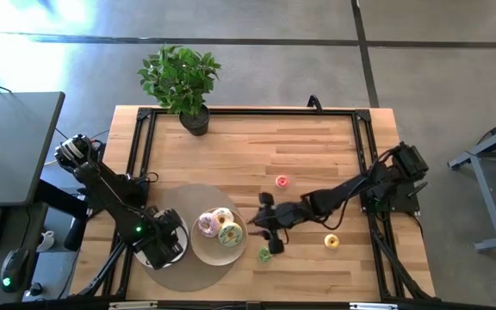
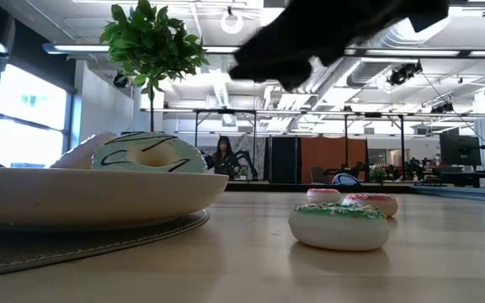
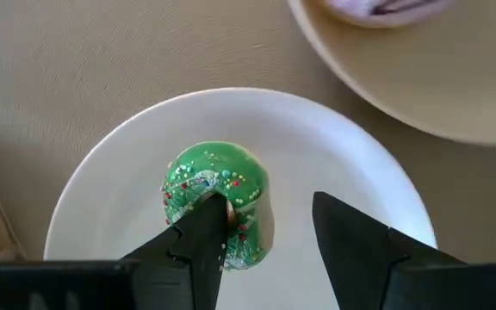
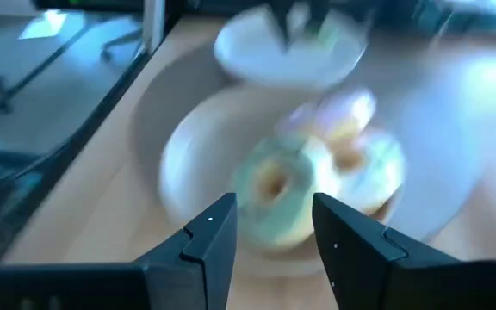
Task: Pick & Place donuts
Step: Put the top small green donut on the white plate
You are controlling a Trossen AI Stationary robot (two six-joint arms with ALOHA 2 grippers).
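Observation:
A small white plate [image 3: 343, 146] on a round mat holds a green sprinkled mini donut [image 3: 218, 181]. My left gripper [image 3: 269, 215] hovers open over it, one finger across the donut's near side. The larger plate [image 1: 205, 256] carries the pink [image 1: 207, 226], cream [image 1: 222, 215] and green-frosted [image 1: 229, 233] donuts. My right gripper [image 1: 267, 226] hangs open just to that plate's right, facing it [image 4: 274, 215]. Lying flat on the table are a red mini donut [image 1: 282, 181], a yellow one [image 1: 331, 242] and a green one [image 1: 265, 255], which also shows in the low view [image 2: 339, 225]. My left gripper comes from above, pointing down, with one fingertip [image 3: 205, 220] over the green mini donut's near edge [image 3: 231, 232]. The finger covers that spot, so I cannot tell whether it touches. The donut lies flat on the small plate.
A potted plant [image 1: 194, 120] stands at the table's far edge, left of centre. A black frame [image 1: 364, 129] runs around the tabletop. The round mat [image 1: 183, 274] lies under both plates. Bare wood stretches across the table's far half.

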